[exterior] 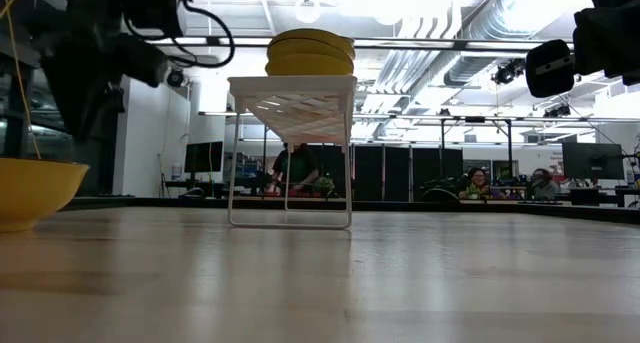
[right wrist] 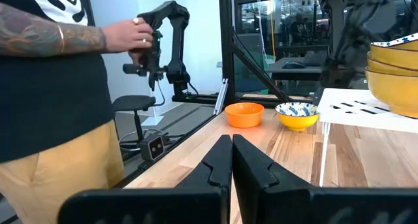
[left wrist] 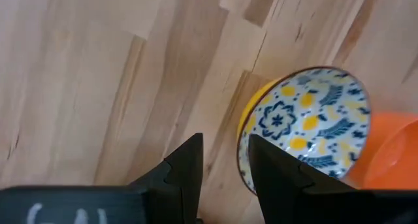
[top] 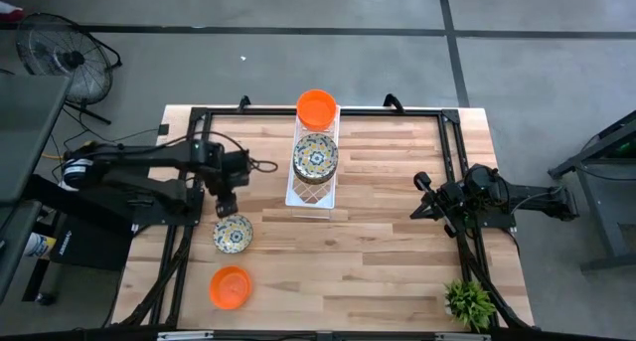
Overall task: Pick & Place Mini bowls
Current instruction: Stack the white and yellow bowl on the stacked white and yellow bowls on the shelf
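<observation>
Left fingers (left wrist: 225,175) beside patterned bowl (top: 233,234) (rim)

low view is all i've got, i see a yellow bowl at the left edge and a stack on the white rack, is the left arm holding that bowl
Observer: No. The left gripper hangs just above the patterned bowl, fingers parted and holding nothing.
Operator: any other bowl on the table
Observer: Yes, one plain orange bowl sits beyond the patterned one, nearer the table's front edge.
Operator: what's on the rack exactly
Observer: On the white rack, a patterned stack sits mid-rack and an orange bowl sits at its far end.
Operator: right arm
Observer: The right gripper waits at the table's right side, fingers shut.
</observation>
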Robot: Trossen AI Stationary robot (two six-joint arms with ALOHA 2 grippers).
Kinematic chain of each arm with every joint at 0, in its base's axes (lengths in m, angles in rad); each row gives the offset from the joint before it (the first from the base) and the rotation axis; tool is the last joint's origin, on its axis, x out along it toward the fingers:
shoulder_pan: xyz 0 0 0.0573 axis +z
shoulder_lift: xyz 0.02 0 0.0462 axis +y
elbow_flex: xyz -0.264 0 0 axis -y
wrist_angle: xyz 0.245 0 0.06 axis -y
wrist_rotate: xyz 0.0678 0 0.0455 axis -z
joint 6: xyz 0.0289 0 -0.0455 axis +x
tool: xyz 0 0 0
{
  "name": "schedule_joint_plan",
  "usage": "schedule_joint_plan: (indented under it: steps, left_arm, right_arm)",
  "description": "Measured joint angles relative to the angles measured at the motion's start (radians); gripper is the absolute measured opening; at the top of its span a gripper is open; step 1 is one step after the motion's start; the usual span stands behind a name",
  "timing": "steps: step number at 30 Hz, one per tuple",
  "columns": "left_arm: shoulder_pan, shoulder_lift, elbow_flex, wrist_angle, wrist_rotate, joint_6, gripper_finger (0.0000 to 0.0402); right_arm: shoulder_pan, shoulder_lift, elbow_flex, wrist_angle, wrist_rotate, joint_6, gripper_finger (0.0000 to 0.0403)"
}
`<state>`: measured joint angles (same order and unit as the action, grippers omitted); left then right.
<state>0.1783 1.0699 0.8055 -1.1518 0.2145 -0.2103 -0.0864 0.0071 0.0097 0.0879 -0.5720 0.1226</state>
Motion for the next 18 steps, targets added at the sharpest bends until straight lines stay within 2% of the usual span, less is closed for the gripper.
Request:
schedule_joint_plan:
  steps: [10, 18]
  left_arm:
    - [-0.131, 0.001, -0.084, 0.092, -0.049, 0.030, 0.0120]
    - [-0.239, 0.001, -0.139, 0.149, -0.042, 0.030, 0.0120]
  right_arm:
    - [0.000, 0.000, 0.000, 0.000, 0.000, 0.000, 0.0000]
    - [0.000, 0.000, 0.000, 0.000, 0.000, 0.000, 0.0000]
